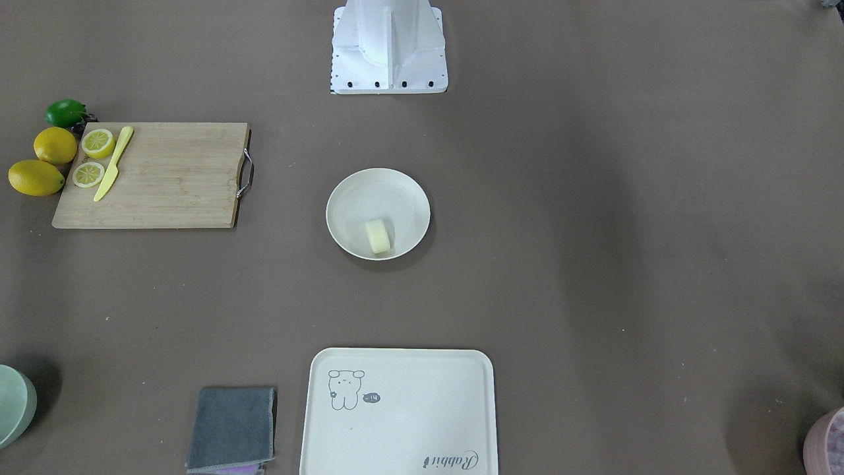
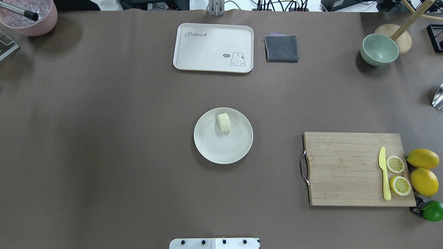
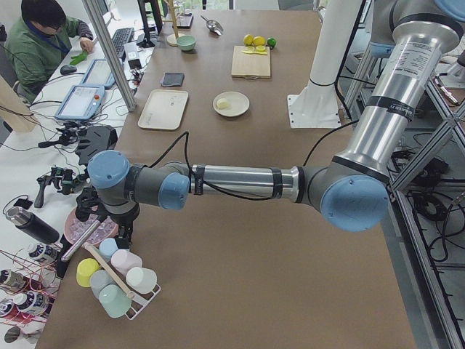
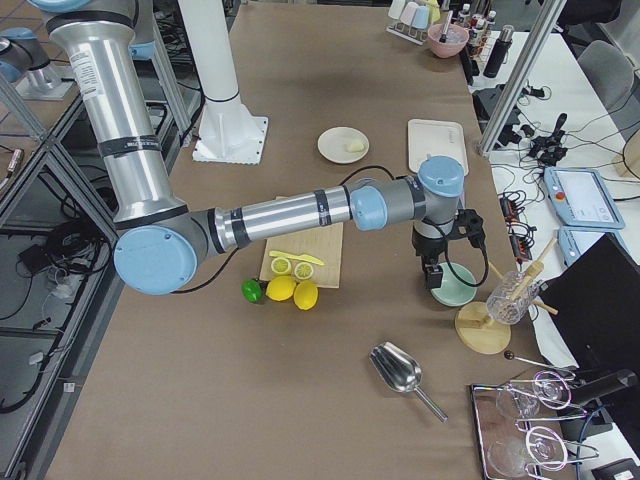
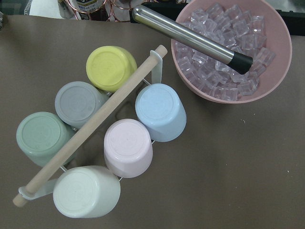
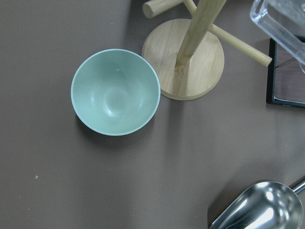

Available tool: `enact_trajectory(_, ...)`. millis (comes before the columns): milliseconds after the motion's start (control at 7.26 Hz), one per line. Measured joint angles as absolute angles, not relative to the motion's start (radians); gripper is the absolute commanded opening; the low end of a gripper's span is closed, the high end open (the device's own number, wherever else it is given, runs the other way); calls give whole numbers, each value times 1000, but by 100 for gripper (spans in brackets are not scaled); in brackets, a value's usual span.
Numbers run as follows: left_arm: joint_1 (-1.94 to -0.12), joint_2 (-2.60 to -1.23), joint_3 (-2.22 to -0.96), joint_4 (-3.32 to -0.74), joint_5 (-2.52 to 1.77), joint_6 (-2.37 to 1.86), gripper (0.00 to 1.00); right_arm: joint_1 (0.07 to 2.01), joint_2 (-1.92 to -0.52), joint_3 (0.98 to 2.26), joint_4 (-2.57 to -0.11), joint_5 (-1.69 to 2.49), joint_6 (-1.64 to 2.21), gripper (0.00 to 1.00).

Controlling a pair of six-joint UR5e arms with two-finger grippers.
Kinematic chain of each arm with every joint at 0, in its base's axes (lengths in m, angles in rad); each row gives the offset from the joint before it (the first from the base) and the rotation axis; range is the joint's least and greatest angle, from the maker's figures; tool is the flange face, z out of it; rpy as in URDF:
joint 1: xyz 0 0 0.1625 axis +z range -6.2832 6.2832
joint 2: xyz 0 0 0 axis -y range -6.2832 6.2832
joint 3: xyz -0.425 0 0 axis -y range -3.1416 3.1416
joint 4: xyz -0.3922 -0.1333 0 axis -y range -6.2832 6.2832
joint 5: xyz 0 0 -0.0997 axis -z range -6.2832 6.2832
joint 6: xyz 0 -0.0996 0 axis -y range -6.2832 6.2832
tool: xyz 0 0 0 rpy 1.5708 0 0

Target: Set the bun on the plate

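Note:
The bun (image 2: 224, 122), a small pale cream cylinder, lies inside the round off-white plate (image 2: 207, 148) at the table's middle, toward the plate's far rim. The front view shows the same bun (image 1: 378, 237) resting in the plate (image 1: 343, 198). Neither arm is near it. My left gripper (image 3: 105, 218) hangs at the table's far left corner over a pink ice bowl and a cup rack. My right gripper (image 4: 435, 272) hangs over a pale green bowl at the far right. Both show only in the side views, and both are open.
A cream tray (image 2: 213, 47) and a grey cloth (image 2: 281, 48) lie at the far edge. A wooden board (image 2: 346, 169) with a yellow knife (image 2: 384, 178), lemon halves and whole lemons sits on the right. The green bowl (image 6: 116, 91), wooden stand (image 6: 190, 62), metal scoop (image 6: 259, 207), ice bowl (image 5: 238, 52) and cup rack (image 5: 95, 138) fill the corners.

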State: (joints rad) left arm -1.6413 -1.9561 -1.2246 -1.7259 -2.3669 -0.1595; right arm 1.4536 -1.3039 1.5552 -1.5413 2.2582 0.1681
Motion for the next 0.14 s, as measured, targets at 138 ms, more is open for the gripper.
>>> enact_trajectory(138, -1643, -1955, -1225, -1725, -2367, -160, 98, 1454, -1305, 1558, -1539, 2259, 177, 100)
